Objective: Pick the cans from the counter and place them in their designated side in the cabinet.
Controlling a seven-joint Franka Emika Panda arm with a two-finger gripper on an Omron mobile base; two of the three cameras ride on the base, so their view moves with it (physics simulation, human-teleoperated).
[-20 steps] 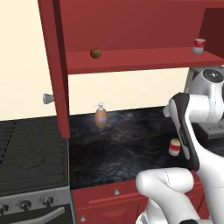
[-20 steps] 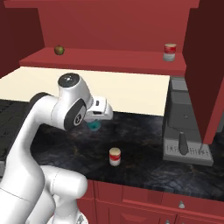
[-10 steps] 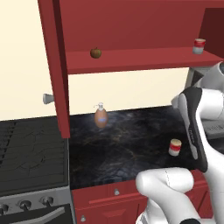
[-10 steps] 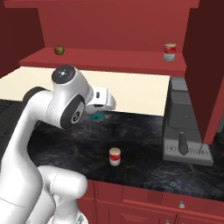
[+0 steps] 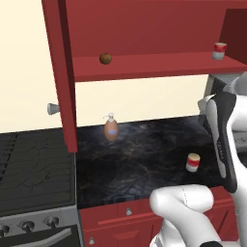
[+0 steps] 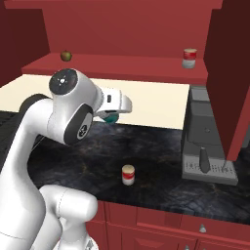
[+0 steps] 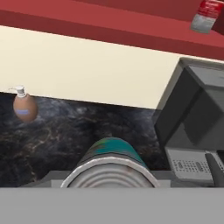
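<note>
Right base view: the dark-red cabinet [image 6: 122, 29] is spread across the top of the frame, its shelf carrying one red-banded can [image 6: 189, 58] at upper right and a small brown apple [image 6: 66, 55] at upper left. The black counter [image 6: 161, 171] is seen below, with a second red-banded can [image 6: 128, 174] left standing at lower centre. The teal can [image 6: 112, 117] is held in the air at centre left, clamped in the gripper [image 6: 111, 116], whose jaws are closed onto its sides. In the hand view the teal can [image 7: 114, 153] is shown at bottom centre, rim toward the lens. The cans are judged rigid, light and smooth-walled; a grip across mid-body is thought safest.
</note>
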